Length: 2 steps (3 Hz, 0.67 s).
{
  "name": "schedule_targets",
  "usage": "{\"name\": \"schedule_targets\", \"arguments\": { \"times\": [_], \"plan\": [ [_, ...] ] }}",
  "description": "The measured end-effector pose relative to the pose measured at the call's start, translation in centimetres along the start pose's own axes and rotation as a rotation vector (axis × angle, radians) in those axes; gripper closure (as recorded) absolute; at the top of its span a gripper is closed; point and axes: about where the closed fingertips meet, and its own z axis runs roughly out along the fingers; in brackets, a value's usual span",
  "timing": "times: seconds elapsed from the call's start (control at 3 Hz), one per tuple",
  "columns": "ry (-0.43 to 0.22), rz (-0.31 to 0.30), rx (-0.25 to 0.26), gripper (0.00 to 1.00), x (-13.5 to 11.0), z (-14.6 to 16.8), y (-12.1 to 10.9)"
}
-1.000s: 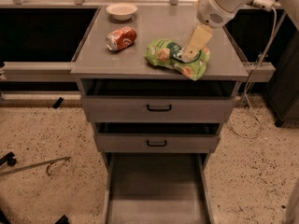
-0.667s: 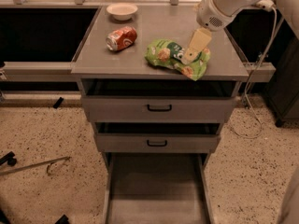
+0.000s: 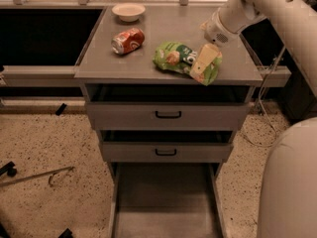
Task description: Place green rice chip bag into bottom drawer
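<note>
The green rice chip bag [image 3: 178,57] lies crumpled on the grey cabinet top, right of centre near the front edge. My gripper [image 3: 205,62] hangs from the white arm that comes in from the upper right. It is just above the right end of the bag. The bottom drawer [image 3: 166,202] is pulled out at the foot of the cabinet, its flat grey floor bare, directly below and in front of the bag.
An orange-red soda can [image 3: 128,40] lies on its side left of the bag. A white bowl [image 3: 128,11] stands at the back. Two upper drawers with black handles [image 3: 168,115] are slightly open. A metal rod [image 3: 37,176] lies on the speckled floor at left.
My gripper has come down and a little forward toward the right end of the bag. The bag, the can and the drawers have not moved.
</note>
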Motion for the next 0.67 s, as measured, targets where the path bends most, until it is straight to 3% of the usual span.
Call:
{"name": "schedule_targets", "arguments": {
  "times": [0.33,0.67],
  "plan": [
    [0.003,0.015,-0.041,0.00,1.43,2.32,-0.08],
    [0.003,0.016,-0.043,0.19,1.50,2.51,-0.09]
  ]
}}
